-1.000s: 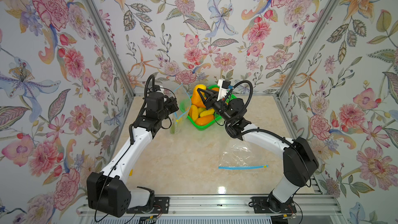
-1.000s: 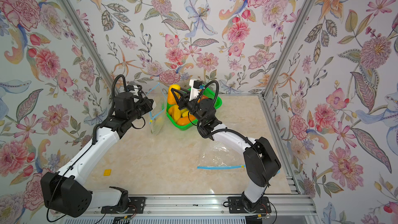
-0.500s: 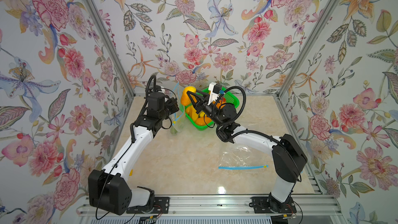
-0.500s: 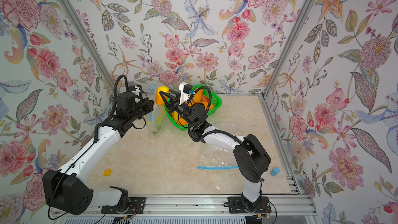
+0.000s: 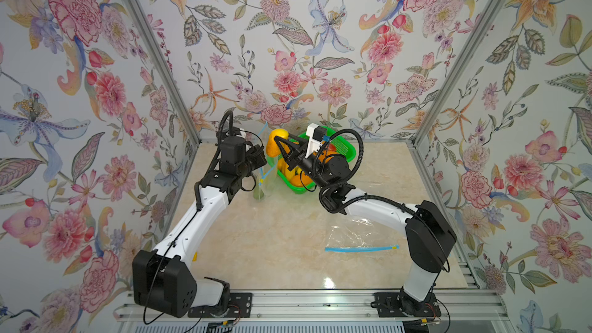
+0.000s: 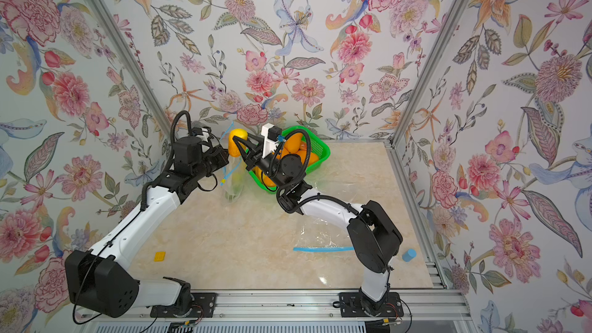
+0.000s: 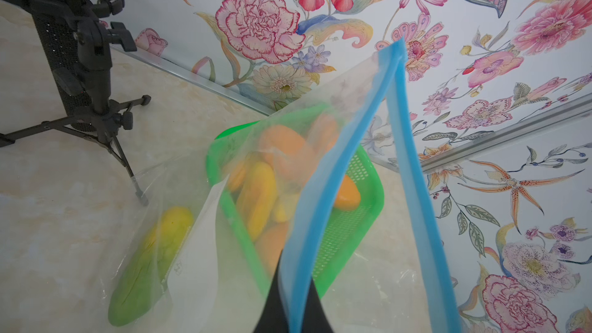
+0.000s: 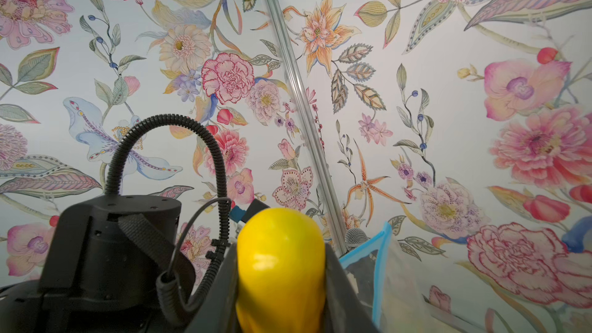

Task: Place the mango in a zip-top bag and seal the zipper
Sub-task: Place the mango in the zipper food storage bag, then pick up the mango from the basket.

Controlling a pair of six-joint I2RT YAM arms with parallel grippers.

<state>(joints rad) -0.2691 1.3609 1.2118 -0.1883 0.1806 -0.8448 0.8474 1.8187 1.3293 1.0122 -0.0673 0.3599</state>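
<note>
Near edge, no change: spare bag (image 5: 352, 235) lay flat on the worktop (image 5: 272, 251). The yellow block (image 6: 159, 256) and blue cylinder (image 6: 409, 254) sat well apart on either side of it.

Mid-field, the left gripper (image 5: 260, 160) was clamped tight on one lip of the zipper (image 7: 323, 187), same spot as a second before. The held bag (image 5: 268, 180) hung upright, its bottom at or near the worktop. A green-yellow fruit (image 7: 150, 264) appeared to sit in its lower end already (seen through plastic, so not certain).

All the change was on the right. The right gripper (image 5: 279, 146), jaws part-closed around the mango (image 5: 272, 147), had swung it off the basket (image 5: 349, 148) and across to the bag's top within that second. The mango was in the air, just beside the left gripper and the bag's upper corner, not inside.

Far end: the basket stayed put near the back wall, orange and yellow fruit in it.

My read: carry done, insertion next. The mouth showed as a narrow V in the left wrist view, with only one lip pinned and the other slack. The mango could snag that free lip or shove the bag over unless it drops through the gap.
</note>
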